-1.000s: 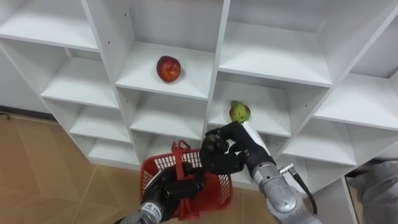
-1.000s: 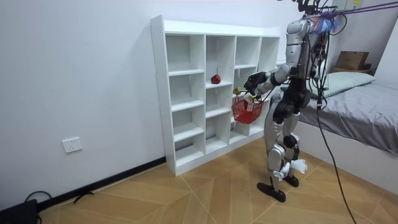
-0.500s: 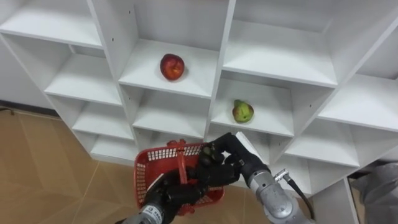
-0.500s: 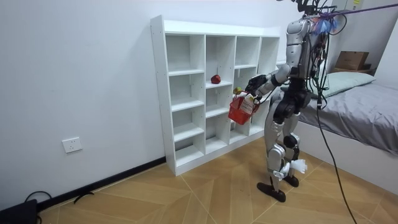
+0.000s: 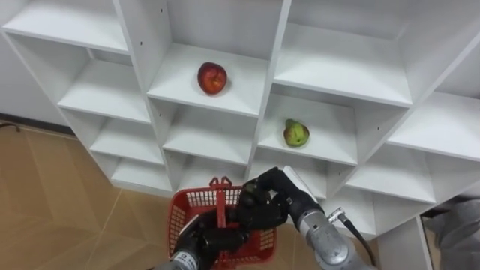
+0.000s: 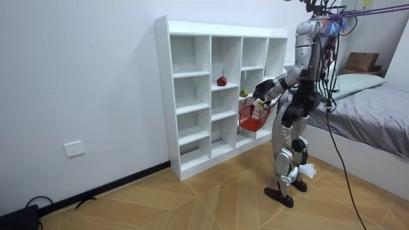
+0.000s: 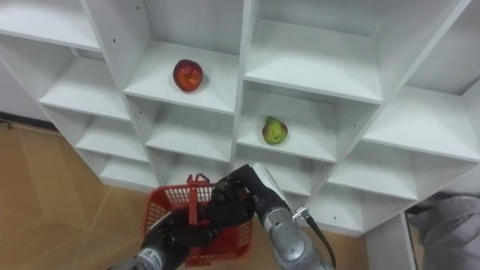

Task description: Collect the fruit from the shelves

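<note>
Clutching the red basket (image 5: pixel 191 208), the left hand (image 5: pixel 204 244) hangs below the pear (image 5: pixel 295 133).

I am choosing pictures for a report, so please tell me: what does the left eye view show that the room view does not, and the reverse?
Left eye view: the left hand with fingers curled round the handle of the red basket, and the right hand above the basket, fingers curled, nothing seen in them.
Room view: the robot standing before the white shelf unit, a bed at the room view's right, a cardboard box beyond it, a wall socket.
Both: the red apple and the green pear in separate compartments, and the basket.
</note>
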